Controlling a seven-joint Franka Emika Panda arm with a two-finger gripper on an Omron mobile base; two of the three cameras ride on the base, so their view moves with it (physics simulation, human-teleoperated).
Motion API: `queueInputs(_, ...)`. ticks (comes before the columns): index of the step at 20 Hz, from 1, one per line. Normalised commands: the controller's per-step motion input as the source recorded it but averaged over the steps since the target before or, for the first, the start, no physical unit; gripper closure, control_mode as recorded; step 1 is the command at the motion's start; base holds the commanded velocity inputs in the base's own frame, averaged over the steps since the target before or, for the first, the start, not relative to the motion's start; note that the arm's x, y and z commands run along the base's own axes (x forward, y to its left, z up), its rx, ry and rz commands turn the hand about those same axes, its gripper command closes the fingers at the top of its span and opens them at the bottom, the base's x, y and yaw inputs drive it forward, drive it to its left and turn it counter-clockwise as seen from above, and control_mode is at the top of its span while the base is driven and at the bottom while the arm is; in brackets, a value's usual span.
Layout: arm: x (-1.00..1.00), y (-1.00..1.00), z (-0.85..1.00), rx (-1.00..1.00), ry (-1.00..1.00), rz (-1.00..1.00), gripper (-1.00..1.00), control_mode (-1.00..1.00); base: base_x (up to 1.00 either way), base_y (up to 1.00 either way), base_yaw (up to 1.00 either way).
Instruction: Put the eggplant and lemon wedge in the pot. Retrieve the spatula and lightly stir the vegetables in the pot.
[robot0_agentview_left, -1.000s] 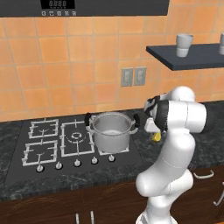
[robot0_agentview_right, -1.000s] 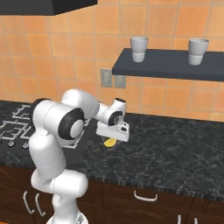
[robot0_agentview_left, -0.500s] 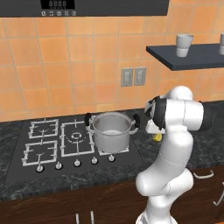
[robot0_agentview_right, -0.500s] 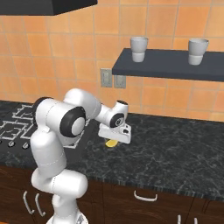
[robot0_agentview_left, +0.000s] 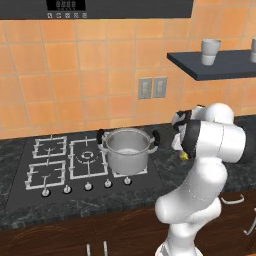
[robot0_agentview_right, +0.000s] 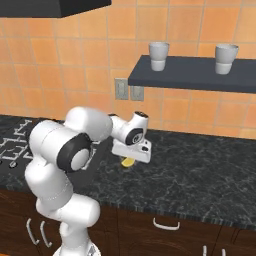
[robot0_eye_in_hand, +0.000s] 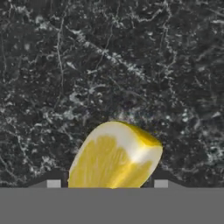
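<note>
Can't rly tell if the gripper (robot0_agentview_right: 131, 161) jaws are pinching the lemon wedge (robot0_eye_in_hand: 114, 155) yet, tips barely peek either side of it on the dark counter (robot0_agentview_right: 200, 175), arm blocks most of it, pot (robot0_agentview_left: 127, 149) sits on the stove (robot0_agentview_left: 75, 162) to the left w/ open counter to the right.

Seen from behind my left shoulder, one camera looks forward and down across the stove, the pot (robot0_agentview_left: 127, 149) and the dark counter (robot0_agentview_left: 75, 205). Its twin, behind my right, faces the same tiled wall and counter (robot0_agentview_right: 200, 175) farther along, my arm common to both. A third, riding my hand, stares straight down, close over the lemon wedge (robot0_eye_in_hand: 114, 155) on the stone.
</note>
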Motion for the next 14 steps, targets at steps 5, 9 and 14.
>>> queueInputs(5, -0.52, 0.00, 0.98, 0.00, -0.21, 0.00, 1.00, -1.00, 0.00, 0.00, 0.00)
queueInputs(9, -0.55, 0.23, 1.00, 0.00, -0.17, 0.00, 1.00, -1.00, 0.00, 0.00, 0.00)
queueInputs(14, -0.44, 0.61, 1.00, -0.01, -0.10, 0.00, 1.00, -1.00, 0.00, 0.00, 0.00)
